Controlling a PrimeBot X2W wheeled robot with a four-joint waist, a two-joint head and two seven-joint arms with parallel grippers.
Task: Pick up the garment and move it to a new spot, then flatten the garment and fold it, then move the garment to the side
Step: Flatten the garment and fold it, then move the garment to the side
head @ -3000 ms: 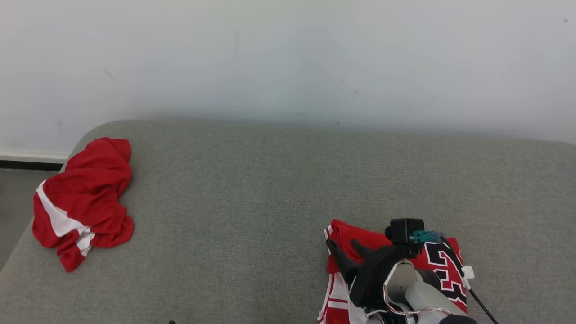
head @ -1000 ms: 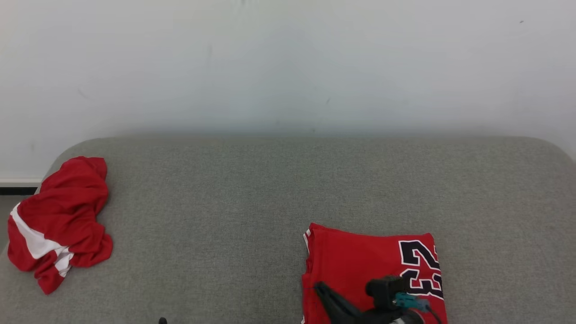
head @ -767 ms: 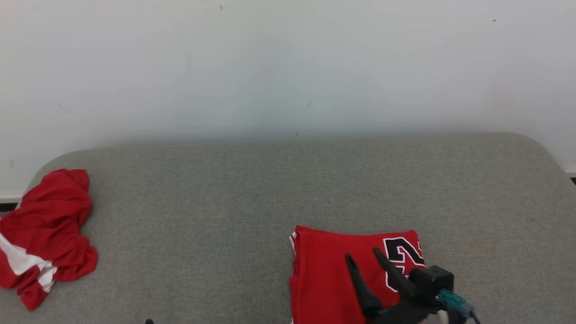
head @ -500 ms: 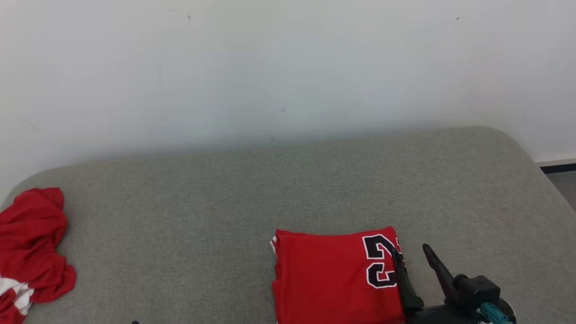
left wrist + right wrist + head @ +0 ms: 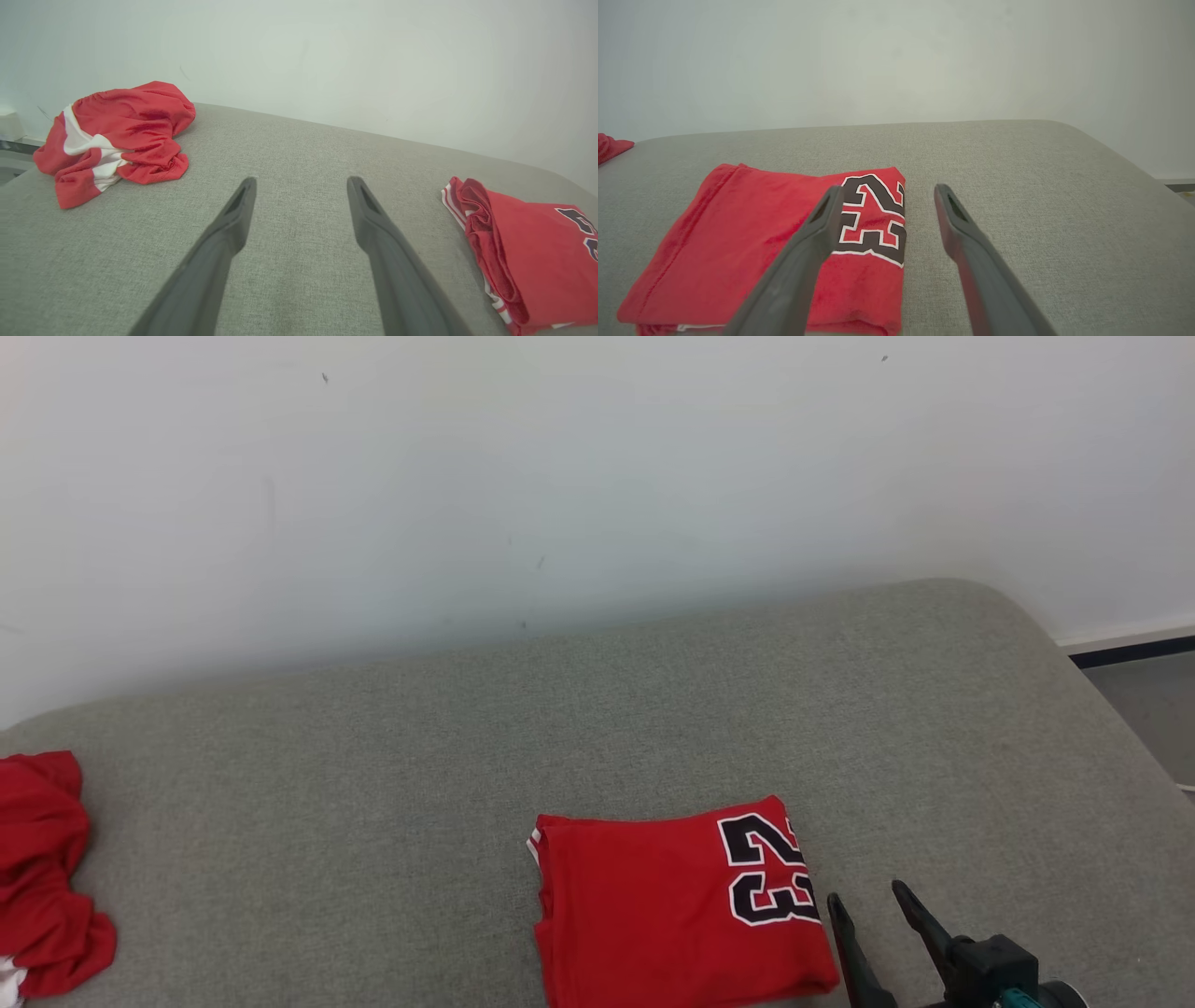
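**A:** Which step is this?

**B:** The last one, I'd judge. The folded red jersey with the black 23 [image 5: 677, 905] lies flat on the grey fabric cushion [image 5: 373, 756], right of its middle, near the front.

**A:** And the grippers?

**B:** The right gripper [image 5: 864, 893] hovers just beside the numbered edge, fingers spread and empty. The left gripper [image 5: 301, 179] is spread too, holding nothing, over bare cushion between the jersey and a crumpled red-and-white garment [image 5: 117, 140].

**A:** What next?

**B:** Probably closing the right gripper on the numbered edge. Pinch every layer.

**A:** How does it look?

**B:** A neat rectangle, with layers bunched and white trim showing along the left edge.
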